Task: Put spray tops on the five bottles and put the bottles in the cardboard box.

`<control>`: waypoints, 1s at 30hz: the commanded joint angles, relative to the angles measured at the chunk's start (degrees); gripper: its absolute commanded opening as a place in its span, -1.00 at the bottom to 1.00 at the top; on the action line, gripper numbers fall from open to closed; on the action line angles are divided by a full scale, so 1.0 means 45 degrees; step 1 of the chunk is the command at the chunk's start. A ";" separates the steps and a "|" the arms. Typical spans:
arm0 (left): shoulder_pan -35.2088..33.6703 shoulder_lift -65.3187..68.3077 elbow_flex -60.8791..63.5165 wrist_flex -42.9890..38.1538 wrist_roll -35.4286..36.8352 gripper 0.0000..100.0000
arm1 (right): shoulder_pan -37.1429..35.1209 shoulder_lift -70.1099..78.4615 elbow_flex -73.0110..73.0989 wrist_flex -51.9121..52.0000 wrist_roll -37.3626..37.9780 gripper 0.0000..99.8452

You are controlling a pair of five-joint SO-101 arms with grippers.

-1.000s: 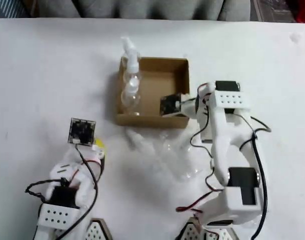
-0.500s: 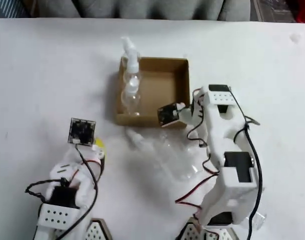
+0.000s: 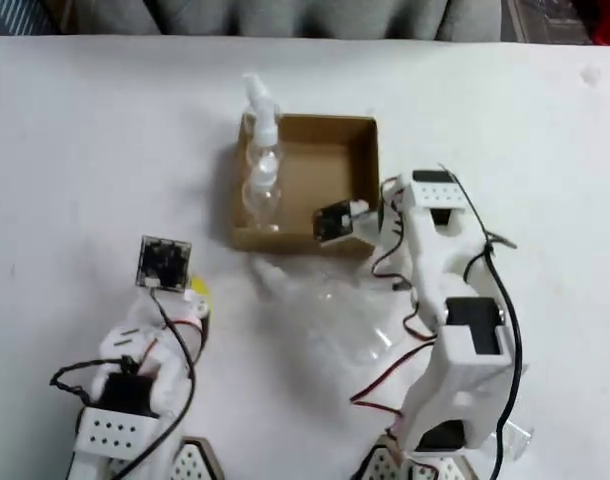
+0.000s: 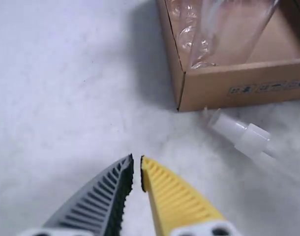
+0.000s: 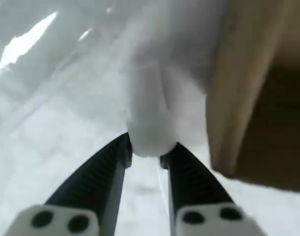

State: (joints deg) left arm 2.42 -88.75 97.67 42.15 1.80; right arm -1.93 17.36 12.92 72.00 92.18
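Observation:
The cardboard box (image 3: 357,150) stands mid-table, with two clear bottles (image 3: 260,165) with spray tops upright along one wall; they also appear as bottles (image 4: 204,34) inside the box (image 4: 228,88). Several clear bottles (image 3: 330,305) lie on the table before the box, one bottle with a white top (image 4: 241,136) by its corner. My right gripper (image 5: 147,147) is low beside the box wall (image 5: 236,98), shut on a white spray top (image 5: 149,110). My left gripper (image 4: 136,164) hovers shut over bare table, holding nothing.
The right arm (image 3: 450,300) stretches from the near edge up to the box's front corner. The left arm (image 3: 135,380) sits folded at the near left. White table (image 3: 105,140) lies open to the left and behind the box.
The right arm has drawn back from over the box's front wall and come down just in front of it. The left arm has not moved.

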 commanded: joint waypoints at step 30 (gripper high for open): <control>-0.0127 -0.0244 -0.0078 -0.0313 0.0020 -0.95 | -0.4874 -0.7140 -0.1504 0.5578 -1.8774 -0.97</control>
State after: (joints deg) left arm 2.42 -88.75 97.67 42.15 1.80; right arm -14.15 -10.86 9.23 94.59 12.53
